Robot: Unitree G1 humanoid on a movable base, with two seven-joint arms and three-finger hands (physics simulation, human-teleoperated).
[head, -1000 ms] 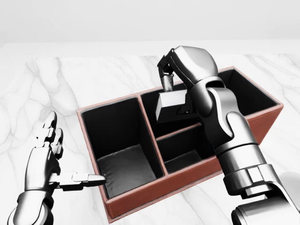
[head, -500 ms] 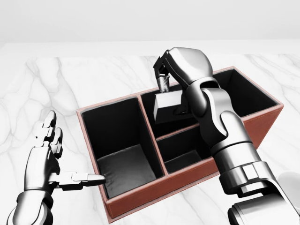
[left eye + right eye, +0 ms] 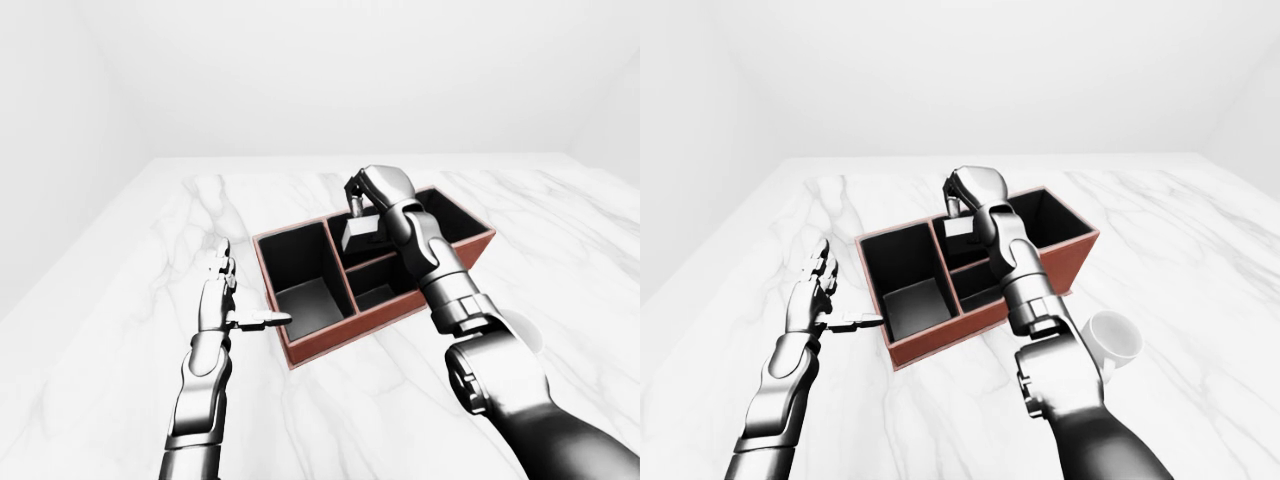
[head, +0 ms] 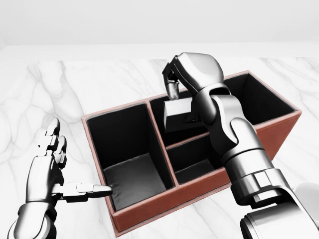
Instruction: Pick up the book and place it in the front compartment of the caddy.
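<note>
The book (image 4: 177, 114), a small pale block, is hanging in the air over the caddy (image 4: 199, 191), above the upper middle compartment in the head view and near the divider it shares with the large left compartment. The right hand (image 4: 175, 82) is pinching it from above, fingers closing on its top edge, so the book is dangling tilted below the fingertips. The left hand (image 4: 50, 172) is hovering beside the caddy's left wall with fingers spread and thumb pointing toward the box, holding nothing. A white mug (image 3: 1113, 340) is sitting on the marble table (image 3: 130, 290) to the right of the caddy in the right-eye view, apart from it.

The grip looks thin, only on one edge, so the book could swing or slip out while the arm is travelling. Released where it is hanging now, it could catch on a divider or drop into the wrong compartment; which one counts as front is hard to say.
</note>
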